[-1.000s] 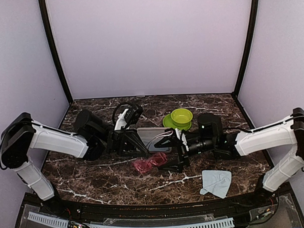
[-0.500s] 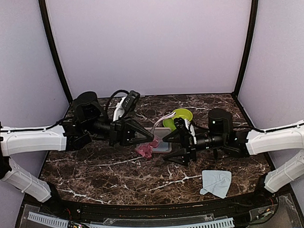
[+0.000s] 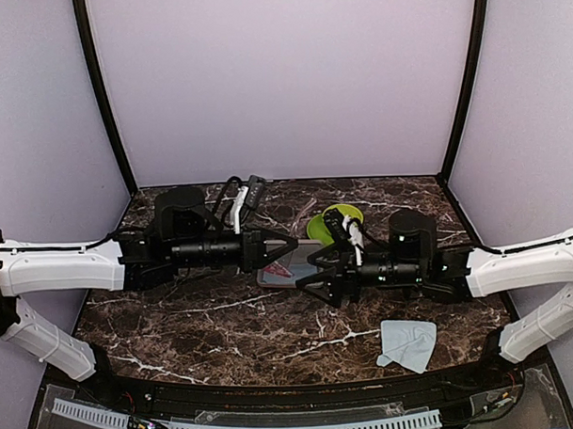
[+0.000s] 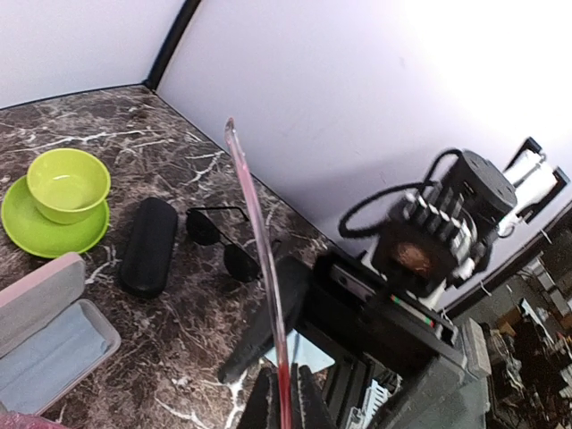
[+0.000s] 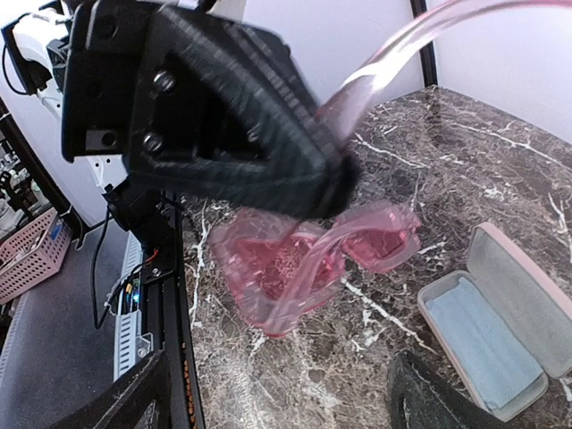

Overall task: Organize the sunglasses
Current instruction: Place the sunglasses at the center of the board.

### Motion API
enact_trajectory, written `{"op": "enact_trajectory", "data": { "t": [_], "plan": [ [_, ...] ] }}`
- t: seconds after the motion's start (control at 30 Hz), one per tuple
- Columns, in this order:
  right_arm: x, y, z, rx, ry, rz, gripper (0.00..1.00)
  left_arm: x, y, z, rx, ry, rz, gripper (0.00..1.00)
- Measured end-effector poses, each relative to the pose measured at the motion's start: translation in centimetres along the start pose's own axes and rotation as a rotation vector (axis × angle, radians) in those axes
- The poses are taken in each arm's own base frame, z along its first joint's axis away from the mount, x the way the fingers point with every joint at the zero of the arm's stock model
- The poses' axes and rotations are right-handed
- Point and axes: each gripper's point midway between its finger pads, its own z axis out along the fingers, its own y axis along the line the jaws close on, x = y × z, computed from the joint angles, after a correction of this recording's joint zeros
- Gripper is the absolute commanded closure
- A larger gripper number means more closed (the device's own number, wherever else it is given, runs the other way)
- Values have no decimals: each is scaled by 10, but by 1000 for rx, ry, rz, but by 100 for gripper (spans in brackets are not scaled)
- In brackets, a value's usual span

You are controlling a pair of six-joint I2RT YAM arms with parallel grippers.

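**Top view.** The left end effector, closed on the red-pink sunglasses, meets the wide-open right end effector above the open pink case on the counter. The frame is hard to make out between the dark fingers.

**Left wrist view.** One thin temple rises from the pinched fingers, and the lenses are cut off below. The black wire-frame sunglasses lie on the counter just beside the black oval case.

**Right wrist view.** The lens front hangs in the air below the left end effector, and nothing lies between the right fingers. The step is probably taking or folding the hanging pair. The right fingers should close gently on the rim, not the lenses, before the left lets go, because the pair could swing. The second temple is blurred, so whether it is folded cannot be told.
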Motion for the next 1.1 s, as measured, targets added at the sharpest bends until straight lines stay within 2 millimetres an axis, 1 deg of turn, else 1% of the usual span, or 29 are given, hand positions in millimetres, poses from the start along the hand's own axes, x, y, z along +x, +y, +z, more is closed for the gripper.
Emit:
{"op": "enact_trajectory", "data": {
  "t": [0.13,0.2,0.3,0.37,0.4,0.5,0.6,0.63,0.77,0.87,1.0,1.1],
  "plan": [
    [10,5,9,-5,21,26,17,-6,13,1,-84,-45,-8,100],
    [12,5,11,-1,25,35,19,-5,20,4,-116,-55,-9,100],
    [10,-12,9,100,4,73,19,3,30,7,-164,-53,-2,100],
    [11,-25,6,176,0,94,19,14,36,8,-208,-47,21,100],
    [13,-32,4,217,1,103,18,24,39,10,-232,-38,36,100],
    [19,-41,0,273,12,121,18,44,45,14,-282,-12,73,100],
    [29,-46,-2,300,34,146,17,64,51,21,-315,30,101,100],
    [32,-47,-3,303,41,154,17,68,54,23,-326,39,105,100],
    [44,-52,-6,324,67,189,19,87,71,31,-392,121,114,100],
    [51,-55,-8,327,82,212,21,89,76,37,-427,161,116,100],
    [58,-53,-6,305,98,240,21,85,75,43,-453,204,111,100],
    [68,-53,-5,300,123,260,22,86,76,52,-475,261,106,100]
  ]
}}
